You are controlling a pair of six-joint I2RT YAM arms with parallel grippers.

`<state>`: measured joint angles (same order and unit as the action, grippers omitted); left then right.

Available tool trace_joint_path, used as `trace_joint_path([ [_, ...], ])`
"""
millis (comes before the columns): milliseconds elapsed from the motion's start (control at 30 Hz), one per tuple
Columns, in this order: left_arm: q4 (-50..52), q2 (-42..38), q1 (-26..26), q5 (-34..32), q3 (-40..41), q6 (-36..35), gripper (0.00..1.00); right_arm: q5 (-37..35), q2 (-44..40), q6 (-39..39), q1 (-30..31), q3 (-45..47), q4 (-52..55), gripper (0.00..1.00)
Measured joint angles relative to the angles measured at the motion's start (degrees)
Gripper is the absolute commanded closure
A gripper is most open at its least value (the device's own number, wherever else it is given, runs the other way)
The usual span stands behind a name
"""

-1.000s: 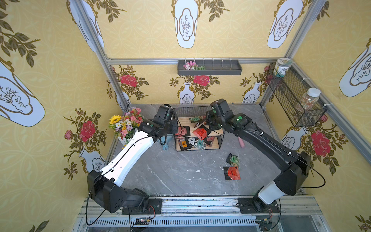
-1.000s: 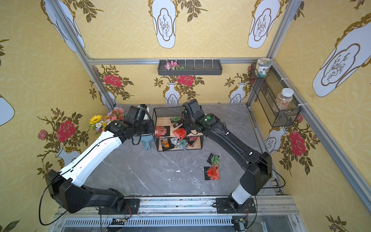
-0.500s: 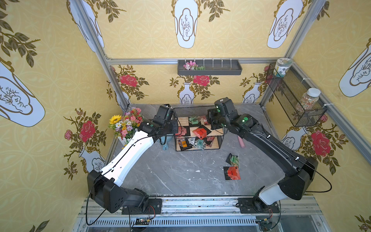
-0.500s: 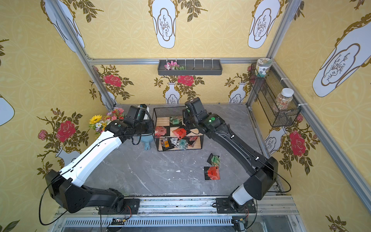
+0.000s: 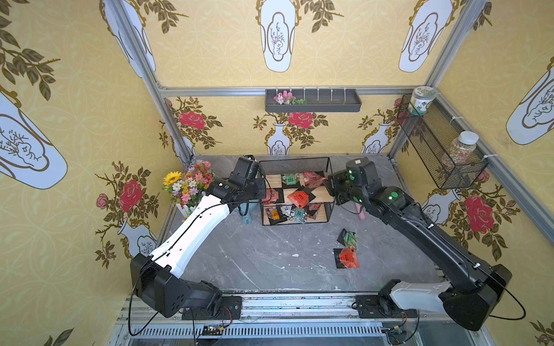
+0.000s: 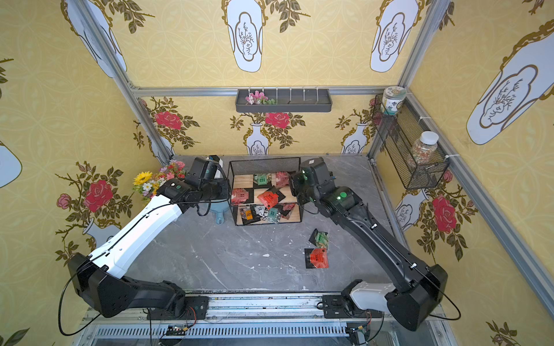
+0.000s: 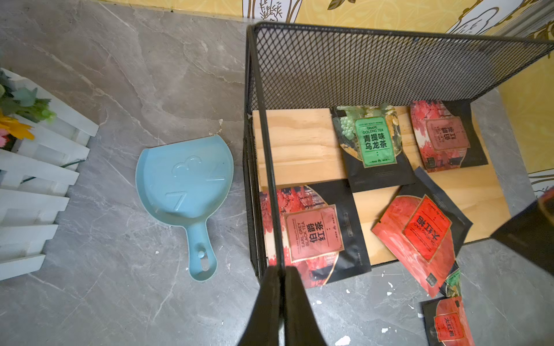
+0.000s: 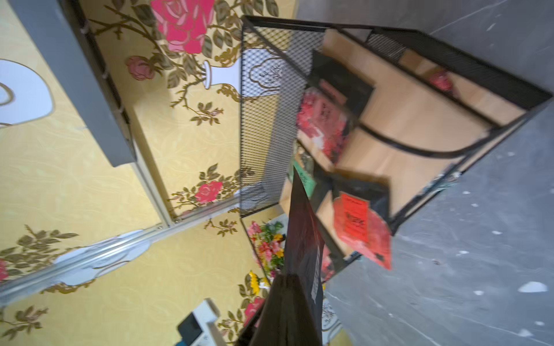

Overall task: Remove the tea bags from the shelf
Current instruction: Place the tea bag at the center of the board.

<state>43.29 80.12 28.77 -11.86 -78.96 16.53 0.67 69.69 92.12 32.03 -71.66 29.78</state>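
The grey marbled counter [image 5: 269, 263], flecked white, sat within yellow floral-papered walls [image 5: 209, 45]. The shelf [image 5: 295, 163] stood near its back edge, tea bags [image 5: 298, 198] strewn over both boards. Two loose sachets [image 5: 346, 257] lay toward the right edge. The left gripper [image 7: 282, 271] pinched the shelf's wire frame; the right gripper [image 8: 284, 278] pinched a dark sachet [image 8: 302, 233].

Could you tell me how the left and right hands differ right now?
The left hand grips the shelf by its wire frame; the right hand pinches a dark tea bag. The left hand is at the shelf's end nearest the flowers, the right hand at the opposite end. Both are shut.
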Motion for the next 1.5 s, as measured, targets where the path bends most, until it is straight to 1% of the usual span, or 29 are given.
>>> trace_joint_path([
  [100, 0.00, -0.09, 0.00, -0.02, 0.02, 0.00, 1.00, 4.31, -5.22, -5.64, -1.68, 3.26, 1.16, 1.00],
  [200, 0.00, -0.13, 0.00, -0.09, 0.07, 0.00, 1.00, 5.31, -10.78, -12.52, -2.49, 3.30, 5.09, 1.00],
  [300, 0.04, -0.22, 0.00, -0.13, 0.13, -0.02, 1.00, 6.43, -15.63, -17.18, -2.60, 4.42, 10.29, 1.00],
  [433, 0.02, -0.31, 0.00, -0.13, 0.31, -0.02, 1.00, 6.38, -18.78, -20.63, -3.74, 9.20, 16.74, 1.00],
  [500, 0.02, -0.26, 0.00, -0.13, 0.31, -0.02, 1.00, 6.49, -19.61, -21.88, -4.52, 13.46, 18.36, 1.00],
  [667, -0.11, -0.20, 0.00, -0.11, 0.31, -0.02, 1.00, 11.23, -18.86, -23.82, -9.29, 24.46, 16.87, 1.00],
  [833, -0.20, -0.20, 0.00, -0.11, 0.31, -0.02, 1.00, 16.15, -16.85, -27.21, -14.86, 32.50, 14.80, 1.00],
  [1000, -0.20, -0.02, 0.00, -0.11, 0.20, -0.02, 1.00, 17.07, -15.41, -30.95, -21.03, 36.17, 15.30, 1.00],
  [1133, -0.17, 0.24, 0.00, -0.13, -0.02, -0.04, 1.00, 16.04, -13.33, -32.94, -22.97, 35.80, 16.90, 1.00],
  [1200, -0.44, 0.39, 0.00, -0.15, -0.04, -0.11, 1.00, 15.30, -12.15, -33.97, -23.34, 34.75, 18.32, 0.89],
  [1267, -0.42, 0.39, 0.00, -0.15, -0.04, -0.17, 1.00, 13.31, -11.54, -34.75, -23.50, 33.59, 19.37, 0.73],
  [1333, -0.44, 0.39, 0.00, -0.15, -0.04, -0.20, 1.00, 12.24, -11.58, -35.60, -23.54, 32.20, 20.74, 0.61],
  [1400, -0.44, 0.39, 0.00, -0.15, -0.04, -0.20, 1.00, 10.78, -12.13, -35.63, -23.52, 30.60, 22.01, 0.52],
  [1500, -0.42, 0.39, 0.00, -0.15, -0.09, -0.22, 1.00, 8.66, -13.62, -35.58, -23.30, 27.19, 24.13, 0.43],
])
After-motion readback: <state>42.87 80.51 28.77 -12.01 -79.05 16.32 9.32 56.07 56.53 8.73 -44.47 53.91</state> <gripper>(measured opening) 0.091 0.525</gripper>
